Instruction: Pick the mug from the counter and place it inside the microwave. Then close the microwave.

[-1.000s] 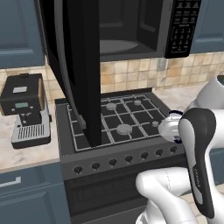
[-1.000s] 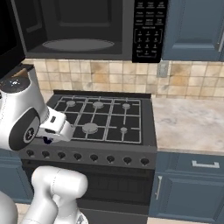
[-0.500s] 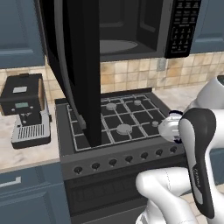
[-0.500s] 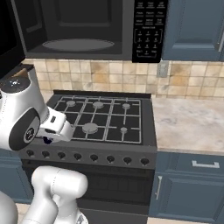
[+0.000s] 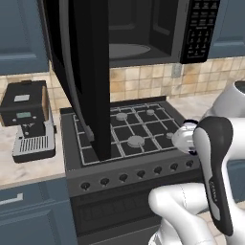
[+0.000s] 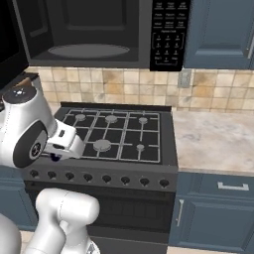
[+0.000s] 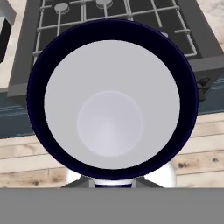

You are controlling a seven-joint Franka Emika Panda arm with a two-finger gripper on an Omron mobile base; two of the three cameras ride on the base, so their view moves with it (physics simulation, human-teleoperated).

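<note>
Pale grey with a dark navy rim, the mug (image 7: pixel 111 107) sits right against the tool, above the stove's (image 5: pixel 129 139) front edge; the tool's grip cannot be told.

— Way into the microwave (image 6: pixel 94 30)?
— Wide open, cavity bare but for the turntable — though swung-out door (image 5: pixel 81 72) hangs over the stove's (image 6: pixel 119 131) left side.
</note>
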